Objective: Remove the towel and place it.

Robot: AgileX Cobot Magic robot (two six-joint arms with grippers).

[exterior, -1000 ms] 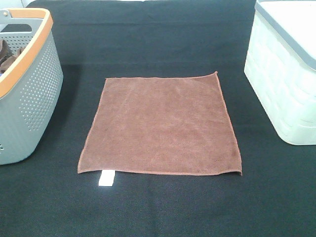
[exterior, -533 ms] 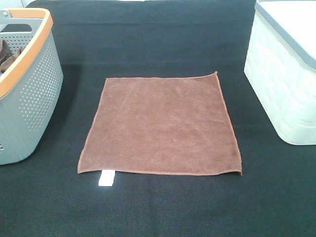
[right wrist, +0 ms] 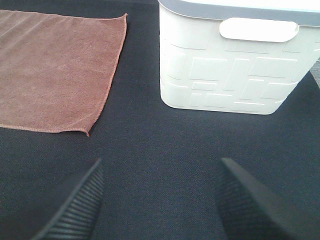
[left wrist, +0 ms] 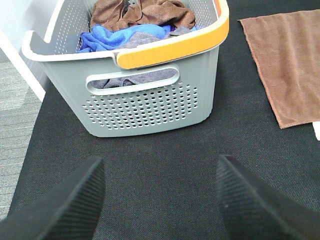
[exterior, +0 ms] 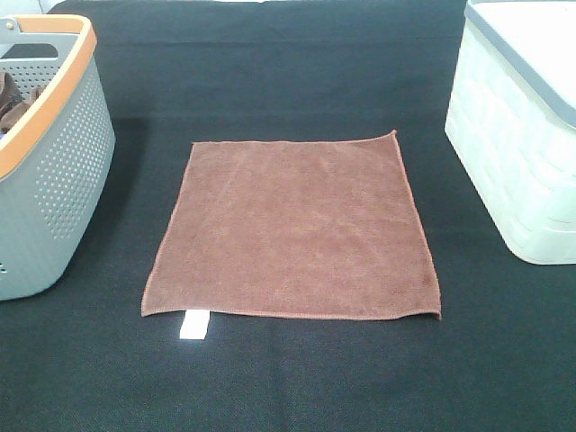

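Both jaws spread, hovering off towel.

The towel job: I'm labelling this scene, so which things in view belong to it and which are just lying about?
Belongs to the job:
- towel, spread flat on the black table cover
- left end effector, open
- right end effector, open

Just lying about:
- grey basket holding cloths
- white bin
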